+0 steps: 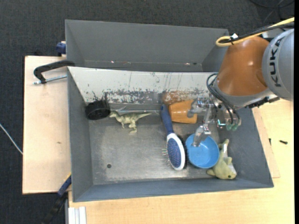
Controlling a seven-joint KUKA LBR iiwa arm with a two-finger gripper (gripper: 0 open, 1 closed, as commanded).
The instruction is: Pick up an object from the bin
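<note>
Here my gripper [203, 136] hangs over the blue bowl [204, 157] at the right front of the bin [117, 171].
The bowl is round and plain bright blue, and its back rim lies right under the gripper's tip. Whether the jaws stand wide or narrow I cannot tell. A blue-handled brush [174, 148] with a white-edged head lies just beside the bowl's left, a pale yellow plush toy [223, 169] sits just beside its right, and an orange block [182, 112] lies behind it near the back wall.
</note>
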